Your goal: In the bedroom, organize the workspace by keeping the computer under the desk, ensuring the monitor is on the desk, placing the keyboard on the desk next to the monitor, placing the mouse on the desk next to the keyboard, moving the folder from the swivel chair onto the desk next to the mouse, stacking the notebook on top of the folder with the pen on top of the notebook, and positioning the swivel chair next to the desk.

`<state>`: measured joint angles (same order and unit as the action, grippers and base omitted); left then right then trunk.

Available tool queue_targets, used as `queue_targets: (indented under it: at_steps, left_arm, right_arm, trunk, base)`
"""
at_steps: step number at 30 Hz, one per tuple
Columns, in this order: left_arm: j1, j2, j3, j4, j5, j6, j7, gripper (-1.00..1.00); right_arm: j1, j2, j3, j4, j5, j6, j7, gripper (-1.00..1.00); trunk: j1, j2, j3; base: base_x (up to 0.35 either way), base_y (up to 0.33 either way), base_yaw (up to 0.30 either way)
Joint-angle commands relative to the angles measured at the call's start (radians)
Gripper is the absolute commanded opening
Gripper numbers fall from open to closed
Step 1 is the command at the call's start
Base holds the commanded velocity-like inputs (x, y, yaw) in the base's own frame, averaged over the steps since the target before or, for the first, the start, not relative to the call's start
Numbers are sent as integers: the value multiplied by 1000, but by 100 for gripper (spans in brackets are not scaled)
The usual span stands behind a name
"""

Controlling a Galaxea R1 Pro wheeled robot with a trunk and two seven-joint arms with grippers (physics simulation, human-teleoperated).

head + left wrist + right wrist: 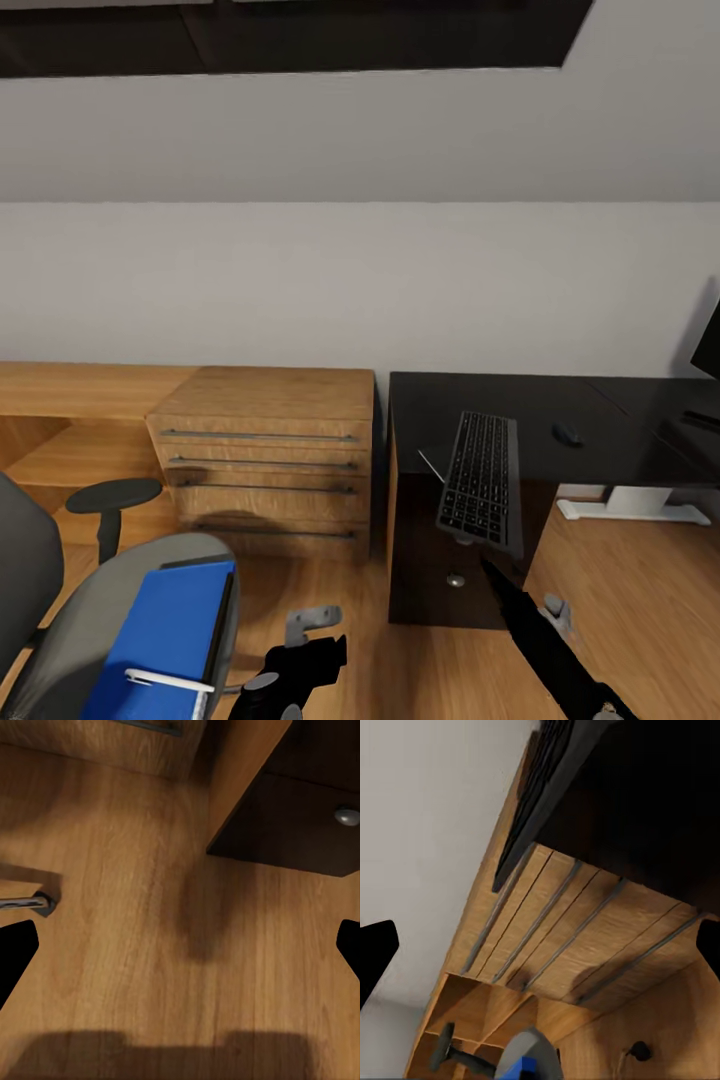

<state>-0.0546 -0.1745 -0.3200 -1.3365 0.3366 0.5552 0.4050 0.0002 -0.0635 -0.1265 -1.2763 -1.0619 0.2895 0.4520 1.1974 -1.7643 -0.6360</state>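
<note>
The black keyboard (481,480) lies lengthwise on the black desk (600,420), its near end jutting past the front edge. My right gripper (489,566) reaches up just under that end; in the right wrist view the gripper (540,952) is open, with the wooden chest's drawers (547,802) beyond its fingers. The mouse (567,434) sits right of the keyboard. The monitor (708,345) is cut off at the right edge. On the grey swivel chair (90,600) rests the blue folder (165,635) with the white pen (170,681) on it. A dark notebook edge (226,615) lines the folder's side. My left gripper (300,650) hangs open over the floor.
A light wooden chest (265,470) with bar handles stands left of the desk's dark drawer unit (440,560). A white object (630,505) sits on the floor under the desk; I cannot tell if it is the computer. A chair caster (34,901) is near my left gripper.
</note>
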Motion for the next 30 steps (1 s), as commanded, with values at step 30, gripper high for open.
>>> queue_targets:
  at_steps: [30]
  left_arm:
    - [-1,0,-2,-18,10,3,9,100]
  right_arm:
    - [-92,2,78,-8,-522,93,-265,100]
  trunk:
    - [92,-169,-76]
  base:
    - [0,0,0]
